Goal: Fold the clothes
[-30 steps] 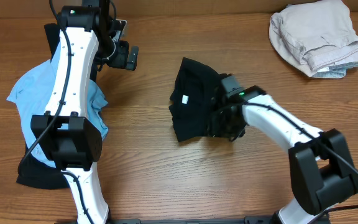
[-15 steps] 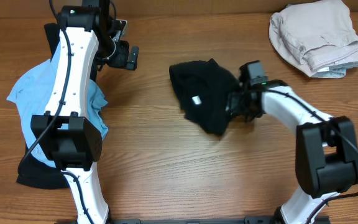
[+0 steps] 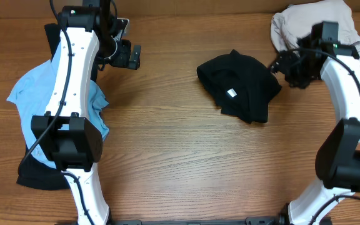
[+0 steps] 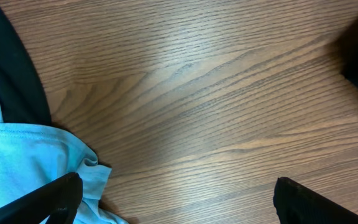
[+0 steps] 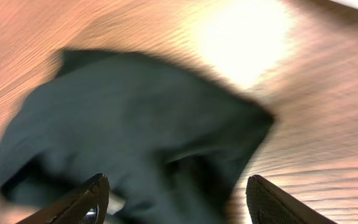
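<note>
The black shirt lies crumpled on the table right of centre, its small white label facing up. My right gripper is just off its right edge, by the off-white pile. In the blurred right wrist view that gripper is open, with the black shirt spread below the jaws and not pinched. My left gripper hovers at the back left, open and empty, over bare wood. A light blue garment lies under the left arm and also shows in the left wrist view.
An off-white folded pile sits at the back right corner, right behind the right gripper. Another black garment lies at the front left under the blue one, and dark cloth shows in the left wrist view.
My right arm swept the black shirt from the table's middle toward the back right. The jaws now stand open beside it. The left arm has not moved.
</note>
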